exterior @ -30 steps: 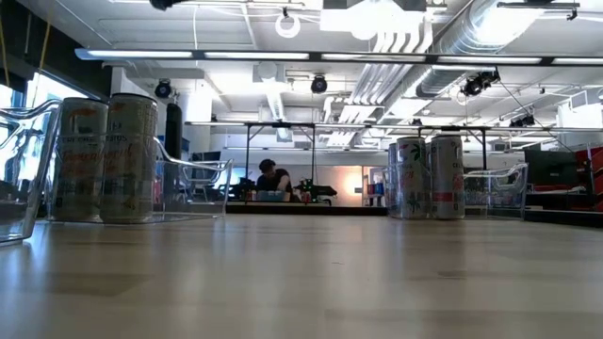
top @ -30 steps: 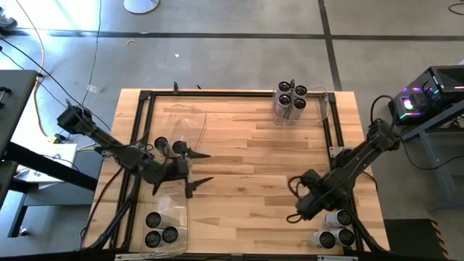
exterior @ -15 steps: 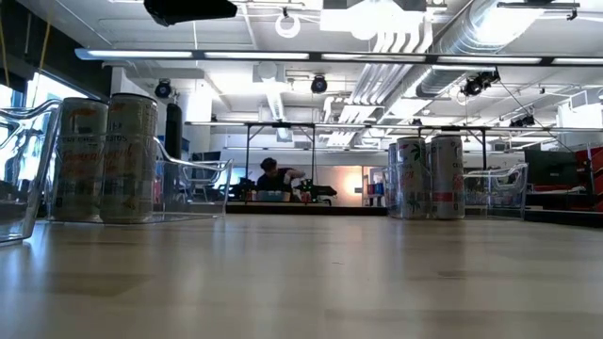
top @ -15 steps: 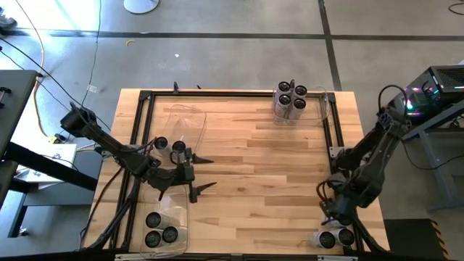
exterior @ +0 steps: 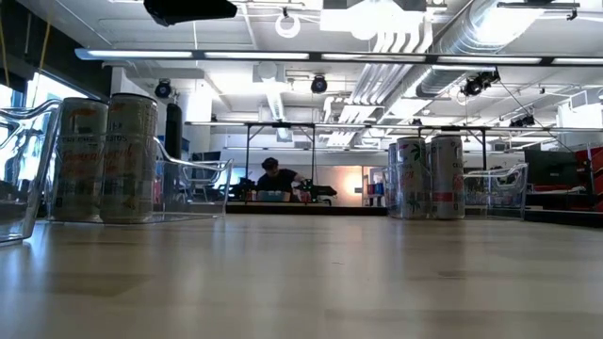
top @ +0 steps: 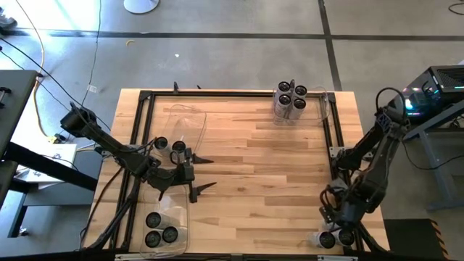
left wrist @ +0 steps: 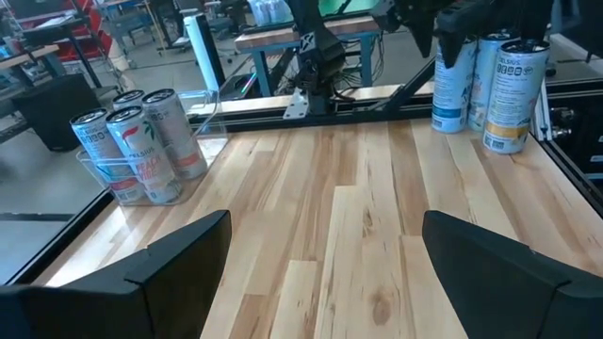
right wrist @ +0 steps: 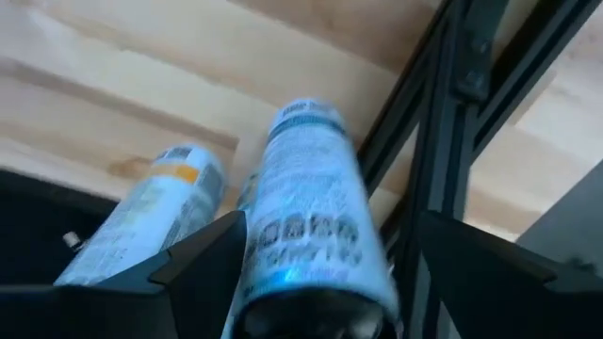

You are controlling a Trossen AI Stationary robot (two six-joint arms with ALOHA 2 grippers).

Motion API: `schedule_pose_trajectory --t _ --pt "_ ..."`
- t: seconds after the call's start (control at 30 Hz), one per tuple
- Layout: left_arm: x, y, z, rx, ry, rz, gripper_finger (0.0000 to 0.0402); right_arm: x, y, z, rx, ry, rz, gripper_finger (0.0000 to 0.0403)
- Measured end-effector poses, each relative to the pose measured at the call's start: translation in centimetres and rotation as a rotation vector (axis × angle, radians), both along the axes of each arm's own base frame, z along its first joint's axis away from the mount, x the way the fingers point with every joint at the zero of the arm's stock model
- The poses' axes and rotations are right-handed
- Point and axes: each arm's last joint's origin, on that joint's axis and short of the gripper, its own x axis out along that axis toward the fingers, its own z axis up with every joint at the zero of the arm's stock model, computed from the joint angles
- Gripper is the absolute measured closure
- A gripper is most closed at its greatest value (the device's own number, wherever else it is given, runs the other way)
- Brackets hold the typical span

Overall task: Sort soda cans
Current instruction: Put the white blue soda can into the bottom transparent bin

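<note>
Your right gripper sits over the loose cans at the table's near right corner, fingers apart on either side of one can but not clamped on it; I judge that it is lined up there for the next pick. Your left gripper waits spread and empty over the wood beside the left bin, probably parked out of the way. The cans are slim cylinders with rimmed tops and pale printed labels. Four stand bunched in the far right bin, two in the left bin, three in the near left bin. The grouping suggests the sort is well under way, with the corner cans left.
</note>
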Motion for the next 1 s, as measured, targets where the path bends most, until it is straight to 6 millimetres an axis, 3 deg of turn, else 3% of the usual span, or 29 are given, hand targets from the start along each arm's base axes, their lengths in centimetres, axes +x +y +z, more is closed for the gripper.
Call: schedule_pose_trajectory --t 0.33,0.7,0.8,0.93,1.0 --pt "-0.1 0.0 -0.2 0.005 0.019 0.003 0.0058 0.4 0.8 0.1 0.038 0.003 -0.073 0.0096" --pt "-0.1 0.1 -0.4 0.01 0.039 0.005 0.0058 0.8 2.2 -1.4 0.058 0.098 0.044 0.0096" --pt "-0.1 0.1 -0.4 0.01 0.039 0.005 0.0058 0.9 2.3 -1.5 0.055 0.098 0.051 0.0112" --pt "-0.1 0.1 -0.4 0.009 0.037 0.007 0.0058 1.1 2.1 -1.5 0.054 0.064 0.119 0.0162" --pt "-0.1 0.1 -0.4 0.01 0.033 0.014 0.0058 1.6 1.7 -1.5 0.049 0.04 0.146 0.0162"
